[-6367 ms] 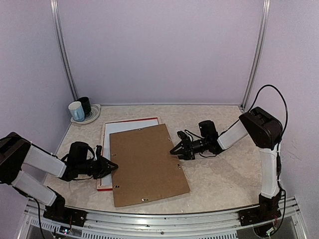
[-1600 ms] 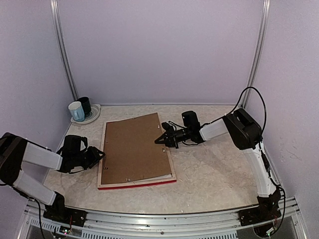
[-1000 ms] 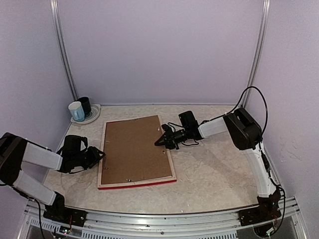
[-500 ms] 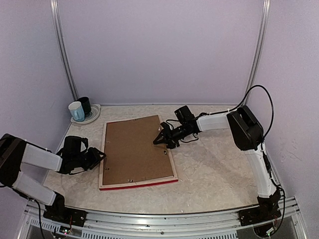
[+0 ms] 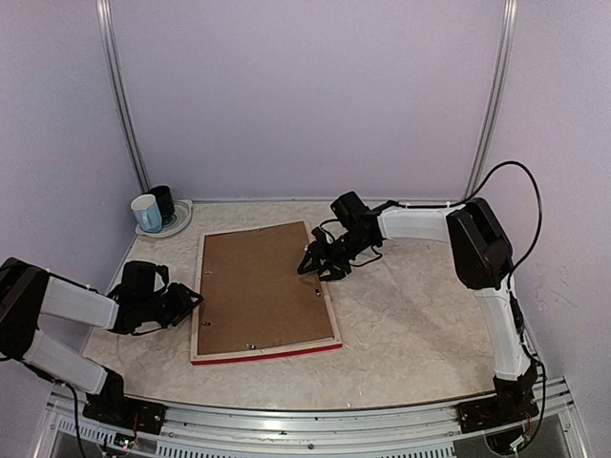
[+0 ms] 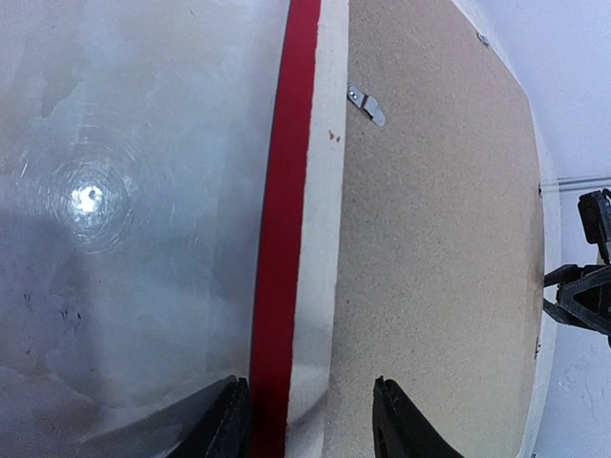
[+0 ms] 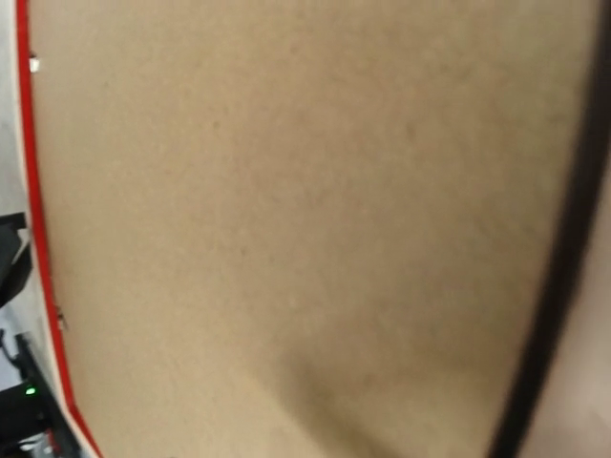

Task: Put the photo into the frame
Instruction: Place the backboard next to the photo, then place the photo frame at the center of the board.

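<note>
- Lying flat and face down in the middle of one pale marbled table (image 5: 420, 324) is one rectangular frame (image 5: 267, 353), with a red strip along its near edge and pale wood rails.
- One plain brown board (image 5: 260, 286), matte and grainy like pressed fibre, fills the frame's back. The photo cannot be seen in any view.
- Two white-and-black arms reach in, each ending in one black claw.
- The left claw (image 5: 191, 303) sits low, just beside the frame's left rail. Its jaws stand apart and hold nothing.
- The right claw (image 5: 307, 263) is at the frame's right rail near the far corner, jaws parted, with nothing seen in its grip.
- One white mug (image 5: 146, 213) and one dark mug (image 5: 163, 201) stand together on one round plate (image 5: 179, 224) in the far left corner.
- The left wrist view shows one small metal clip (image 6: 368, 103) at the board's edge. It also shows the left fingertips (image 6: 225, 420), with the red strip and pale wood between them.
- The right wrist view gives mostly blurred brown board and a thin red edge.
</note>
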Motion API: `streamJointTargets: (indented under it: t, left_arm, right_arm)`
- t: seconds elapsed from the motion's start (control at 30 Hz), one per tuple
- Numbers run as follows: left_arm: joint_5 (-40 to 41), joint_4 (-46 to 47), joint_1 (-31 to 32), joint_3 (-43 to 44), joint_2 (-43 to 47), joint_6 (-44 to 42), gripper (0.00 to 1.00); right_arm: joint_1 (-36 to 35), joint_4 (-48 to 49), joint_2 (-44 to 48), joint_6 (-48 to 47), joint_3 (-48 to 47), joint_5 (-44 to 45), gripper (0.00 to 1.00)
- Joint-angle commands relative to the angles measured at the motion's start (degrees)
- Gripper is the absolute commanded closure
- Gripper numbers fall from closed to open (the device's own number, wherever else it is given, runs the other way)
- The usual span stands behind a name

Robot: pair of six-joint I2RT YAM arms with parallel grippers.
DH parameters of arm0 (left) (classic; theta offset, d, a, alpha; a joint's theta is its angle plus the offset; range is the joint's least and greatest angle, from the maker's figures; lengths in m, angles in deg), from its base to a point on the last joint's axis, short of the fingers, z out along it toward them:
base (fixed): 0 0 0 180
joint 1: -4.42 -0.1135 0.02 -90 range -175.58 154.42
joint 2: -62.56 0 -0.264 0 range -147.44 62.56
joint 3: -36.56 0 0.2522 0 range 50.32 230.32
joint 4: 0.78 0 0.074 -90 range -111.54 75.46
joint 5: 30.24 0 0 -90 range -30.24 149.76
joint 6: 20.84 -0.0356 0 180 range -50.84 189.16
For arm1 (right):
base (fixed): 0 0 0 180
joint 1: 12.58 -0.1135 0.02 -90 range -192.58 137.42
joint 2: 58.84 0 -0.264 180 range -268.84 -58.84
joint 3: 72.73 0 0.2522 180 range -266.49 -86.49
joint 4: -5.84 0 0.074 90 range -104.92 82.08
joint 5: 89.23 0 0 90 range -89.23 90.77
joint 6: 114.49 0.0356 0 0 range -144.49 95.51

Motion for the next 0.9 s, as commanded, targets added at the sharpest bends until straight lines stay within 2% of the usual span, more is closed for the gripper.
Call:
streamJointTargets:
  t: [0.0,0.27,0.6,0.87]
  left_arm:
    - [-0.3,-3.4,0.5,-1.0,0.5,0.0,0.56]
    - [0.6,-4.8,0.3,-0.8,1.5,-0.4,0.56]
    - [3.1,-6.8,-0.2,0.7,1.4,-2.0,0.57]
    - [3.6,-4.7,-0.1,0.7,-2.9,-2.4,0.72]
  right_arm:
    - [-0.7,-6.8,4.1,-3.5,-3.1,6.9,0.42]
    - [-0.8,-10.0,9.3,-6.3,-1.4,14.0,0.41]
    - [-0.8,-2.2,11.1,-6.8,7.2,14.9,0.41]
    - [-0.8,1.3,9.2,-7.4,7.9,16.3,0.47]
